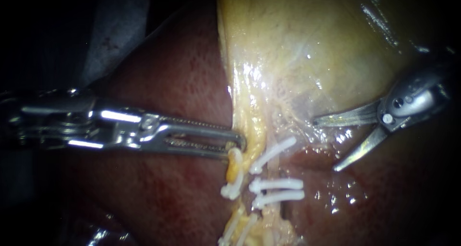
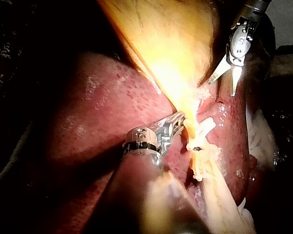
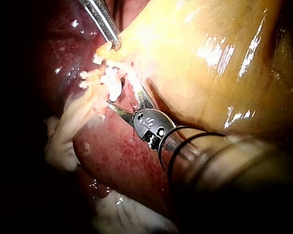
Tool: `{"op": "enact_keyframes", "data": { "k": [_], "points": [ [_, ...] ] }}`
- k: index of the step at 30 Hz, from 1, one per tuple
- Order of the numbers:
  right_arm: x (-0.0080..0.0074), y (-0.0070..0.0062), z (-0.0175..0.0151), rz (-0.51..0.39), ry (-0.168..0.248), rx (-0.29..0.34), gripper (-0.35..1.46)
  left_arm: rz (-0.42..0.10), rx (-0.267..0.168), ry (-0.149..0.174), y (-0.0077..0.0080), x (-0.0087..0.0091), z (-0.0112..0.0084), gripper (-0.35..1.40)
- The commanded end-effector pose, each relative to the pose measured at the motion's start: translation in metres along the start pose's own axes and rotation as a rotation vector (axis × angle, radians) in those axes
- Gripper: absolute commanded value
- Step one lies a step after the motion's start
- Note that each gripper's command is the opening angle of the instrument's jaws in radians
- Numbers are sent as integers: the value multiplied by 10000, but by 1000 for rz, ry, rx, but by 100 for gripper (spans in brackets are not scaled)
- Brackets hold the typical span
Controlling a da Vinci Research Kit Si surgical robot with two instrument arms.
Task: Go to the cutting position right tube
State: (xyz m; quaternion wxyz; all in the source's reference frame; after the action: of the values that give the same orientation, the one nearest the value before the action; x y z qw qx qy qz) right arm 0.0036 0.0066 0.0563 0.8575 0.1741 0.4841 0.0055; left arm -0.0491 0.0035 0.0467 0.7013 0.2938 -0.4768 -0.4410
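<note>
In the endoscope view, the left instrument (image 1: 237, 142) reaches in across the dark red liver (image 1: 168, 78). Its long jaws lie close together and seem to pinch the yellow edge of the gallbladder (image 1: 312, 39), just above the white clips (image 1: 277, 184). The right tube (image 1: 272, 170) is the pale strip that runs down under three of those clips. One clip sits higher and two sit lower, with a bare bit between them. The right instrument (image 1: 325, 146) has two thin blades. They stand wide open, like scissors, and hold nothing. They are off to the side of the right tube, near it but not touching.

In the left wrist view, the left instrument (image 2: 176, 122) has its jaws on the yellow tissue right beside the clips (image 2: 205, 127). The right instrument (image 2: 221, 87) hangs ahead of it with its blades spread, apart from the clips.

In the right wrist view, the open blades of the right instrument (image 3: 124, 100) point at the clips (image 3: 110, 80) and look close to them. I cannot tell if a blade touches anything here.

I think the job is partly done, because the blades are open and aimed the right way. What is left is to bring them in so the bare bit of the right tube sits between them. No cut shows on it.
</note>
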Motion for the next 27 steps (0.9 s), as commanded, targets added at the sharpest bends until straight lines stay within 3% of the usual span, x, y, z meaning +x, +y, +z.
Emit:
{"op": "enact_keyframes", "data": {
  "k": [1,7,13,27],
  "points": [
    [0,0,0,0,0,0,143,-1,0,0,0,0,0,-35],
    [0,0,0,0,0,0,143,-2,1,1,-1,-3,-3,-35],
    [0,-1,0,-1,0,0,143,-13,17,-14,-3,-18,-18,-35],
    [-1,-2,2,-2,2,5,143,-20,11,-90,-8,-54,-67,-35]
  ]
}}
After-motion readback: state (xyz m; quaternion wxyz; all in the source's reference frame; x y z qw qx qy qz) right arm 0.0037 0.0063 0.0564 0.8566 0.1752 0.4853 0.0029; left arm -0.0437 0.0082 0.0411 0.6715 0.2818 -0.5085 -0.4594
